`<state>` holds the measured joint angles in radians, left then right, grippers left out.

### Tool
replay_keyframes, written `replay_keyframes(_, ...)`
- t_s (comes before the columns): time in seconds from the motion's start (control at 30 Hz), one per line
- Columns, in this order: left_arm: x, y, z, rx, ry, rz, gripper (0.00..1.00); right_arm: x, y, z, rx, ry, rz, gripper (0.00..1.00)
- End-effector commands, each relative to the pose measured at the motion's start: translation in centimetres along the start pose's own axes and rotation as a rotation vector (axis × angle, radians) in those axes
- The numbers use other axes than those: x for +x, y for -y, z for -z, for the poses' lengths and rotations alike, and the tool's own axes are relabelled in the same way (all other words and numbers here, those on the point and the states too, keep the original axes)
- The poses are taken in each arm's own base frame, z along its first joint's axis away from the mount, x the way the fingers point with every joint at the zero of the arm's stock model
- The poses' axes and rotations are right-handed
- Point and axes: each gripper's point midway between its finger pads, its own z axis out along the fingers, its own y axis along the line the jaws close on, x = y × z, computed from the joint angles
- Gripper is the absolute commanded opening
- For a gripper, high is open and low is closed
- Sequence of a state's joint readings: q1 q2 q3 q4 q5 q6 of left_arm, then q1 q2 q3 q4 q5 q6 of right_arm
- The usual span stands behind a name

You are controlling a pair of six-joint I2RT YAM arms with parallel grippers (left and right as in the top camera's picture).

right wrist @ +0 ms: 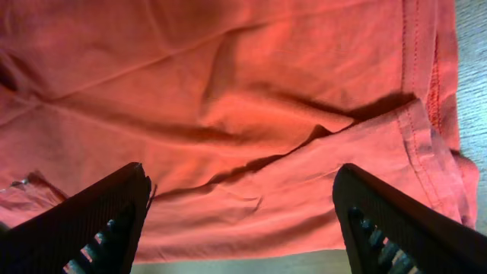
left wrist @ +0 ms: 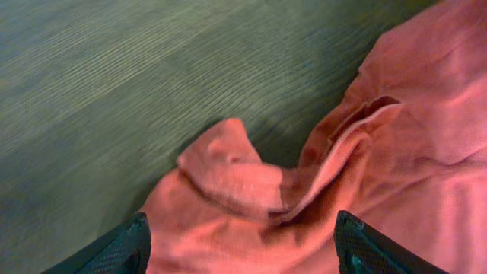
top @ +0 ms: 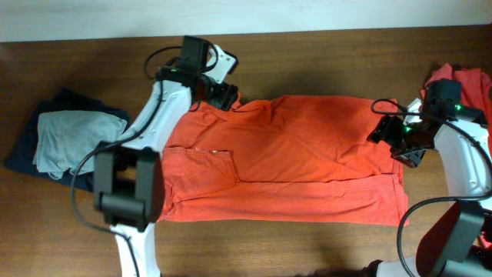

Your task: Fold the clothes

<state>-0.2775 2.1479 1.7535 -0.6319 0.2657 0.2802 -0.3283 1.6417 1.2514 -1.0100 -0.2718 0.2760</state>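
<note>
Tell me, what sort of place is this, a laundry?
Probably a robotics test bench, not a laundry: a left arm and right arm stand at a wooden table, an orange-red T-shirt lies spread between them, and folded navy and grey garments lie aside.

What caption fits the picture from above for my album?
Open left gripper and open right gripper at opposite ends of an orange-red cotton T-shirt on a brown wooden table.

No text can be read in any view.
The orange-red T-shirt point(top: 292, 154) shows only faint whitish specks point(top: 204, 150) left of centre in the overhead view, too small to read. A whitish scrap point(right wrist: 17, 183) at the left edge of the right wrist view is equally illegible.
</note>
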Motion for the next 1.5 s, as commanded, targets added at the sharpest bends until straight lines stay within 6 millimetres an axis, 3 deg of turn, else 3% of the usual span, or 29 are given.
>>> replay_keyframes(0.0, -1.8, 2.8, -1.8, 0.057, 0.025, -0.185, 0.78, -0.4, -0.6, 0.8, -0.021, 0.025, 0.023, 0.78)
replay_keyframes(0.17, -2.3, 4.7, -3.9, 0.042, 0.029, -0.262, 0.79, -0.4, -0.6, 0.8, -0.021, 0.025, 0.016, 0.79)
replay_keyframes(0.3, -1.5, 5.9, -6.0, 0.062, 0.011, -0.279, 0.78, -0.4, -0.6, 0.8, -0.02, 0.023, 0.015, 0.79)
replay_keyframes(0.4, -1.3, 6.4, -6.8, 0.067, 0.007, -0.287, 0.72, -0.3, -0.6, 0.8, -0.019, 0.021, 0.015, 0.79)
replay_keyframes(0.53, -1.3, 6.0, -7.0, 0.037, 0.002, -0.29, 0.52, -0.2, -0.6, 0.8, -0.018, 0.016, 0.013, 0.78)
replay_keyframes(0.57, -1.3, 5.7, -7.0, 0.025, -0.002, -0.29, 0.41, -0.2, -0.6, 0.8, -0.018, 0.014, 0.013, 0.78)
replay_keyframes(0.6, -1.3, 5.2, -6.9, -0.003, -0.011, -0.289, 0.23, -0.1, -0.5, 0.8, -0.017, 0.01, 0.012, 0.78)
replay_keyframes(0.67, -1.8, 4.5, -6.2, -0.048, -0.025, -0.289, 0.03, 0.1, -0.5, 0.8, -0.014, 0.003, 0.01, 0.78)
replay_keyframes(0.7, -2.3, 4.2, -5.6, -0.066, -0.031, -0.288, 0.0, 0.2, -0.5, 0.8, -0.013, 0.0, 0.009, 0.78)
replay_keyframes(0.93, -7.8, 3.3, 1.9, -0.123, 0.0, -0.281, 0.0, 0.3, -0.4, 0.8, -0.012, -0.005, 0.008, 0.78)
replay_keyframes(1.03, -8.7, 3.5, 4.4, -0.125, -0.001, -0.28, 0.0, 0.3, -0.4, 0.8, -0.012, -0.005, 0.007, 0.78)
replay_keyframes(1.27, -7.4, 2.9, 7.0, -0.176, -0.094, -0.271, 0.0, 0.3, -0.4, 0.8, -0.012, -0.005, 0.008, 0.79)
replay_keyframes(1.47, -3.1, 3.8, 7.9, -0.121, -0.268, -0.252, 0.0, 0.3, -0.4, 0.8, -0.012, -0.006, 0.008, 0.78)
